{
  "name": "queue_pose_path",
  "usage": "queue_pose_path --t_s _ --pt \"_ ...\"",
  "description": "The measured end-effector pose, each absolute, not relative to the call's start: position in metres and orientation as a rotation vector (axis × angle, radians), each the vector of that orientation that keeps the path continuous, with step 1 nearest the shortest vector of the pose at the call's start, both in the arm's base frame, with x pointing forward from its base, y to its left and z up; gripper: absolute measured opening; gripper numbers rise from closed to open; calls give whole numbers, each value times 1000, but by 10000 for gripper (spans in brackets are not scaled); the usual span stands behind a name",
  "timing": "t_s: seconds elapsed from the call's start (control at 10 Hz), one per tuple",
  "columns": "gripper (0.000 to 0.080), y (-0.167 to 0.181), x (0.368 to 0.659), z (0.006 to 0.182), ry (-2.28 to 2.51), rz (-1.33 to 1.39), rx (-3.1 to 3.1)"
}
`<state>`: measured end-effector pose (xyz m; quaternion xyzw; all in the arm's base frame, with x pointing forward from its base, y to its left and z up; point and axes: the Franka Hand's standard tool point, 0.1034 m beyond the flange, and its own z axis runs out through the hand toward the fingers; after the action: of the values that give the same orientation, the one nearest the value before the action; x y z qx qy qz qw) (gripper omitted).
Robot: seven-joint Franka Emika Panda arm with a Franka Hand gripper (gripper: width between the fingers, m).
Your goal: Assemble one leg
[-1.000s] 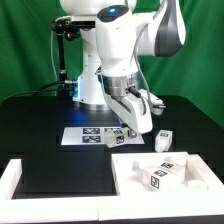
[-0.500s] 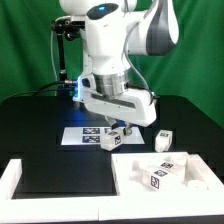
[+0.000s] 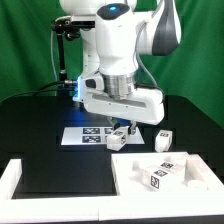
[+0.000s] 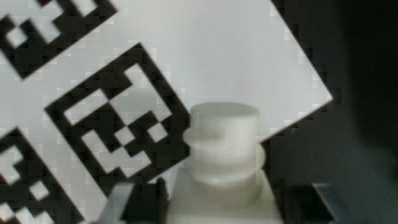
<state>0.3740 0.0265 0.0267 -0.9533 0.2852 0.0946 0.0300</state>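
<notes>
My gripper (image 3: 122,131) is shut on a small white leg (image 3: 117,141) and holds it roughly level at the right end of the marker board (image 3: 85,135). In the wrist view the leg (image 4: 224,150) lies between my two fingers (image 4: 135,200), its narrower round end pointing away from the hand, with the marker board's tags (image 4: 116,105) behind it. I cannot tell whether the leg touches the table. The large flat white panel (image 3: 135,170) lies at the front right. Another leg (image 3: 163,140) stands beyond its far edge.
Several more tagged white blocks (image 3: 170,172) lie on the panel. A white L-shaped rail (image 3: 14,176) sits at the front of the exterior view's left. The arm's base (image 3: 85,90) stands at the back of the black table.
The hand has turned about its own axis from a slanted pose to facing the camera more squarely. The leg has stayed in the gripper at about the same spot.
</notes>
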Motion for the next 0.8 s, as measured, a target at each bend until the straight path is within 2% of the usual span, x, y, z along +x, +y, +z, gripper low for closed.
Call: queue_pose_path --t_s 0.2,0.6,0.8 --pt "291 17 371 23 425 279 -3018" --pt "291 17 369 23 405 278 -3031" --pt "291 21 363 20 50 265 -3077"
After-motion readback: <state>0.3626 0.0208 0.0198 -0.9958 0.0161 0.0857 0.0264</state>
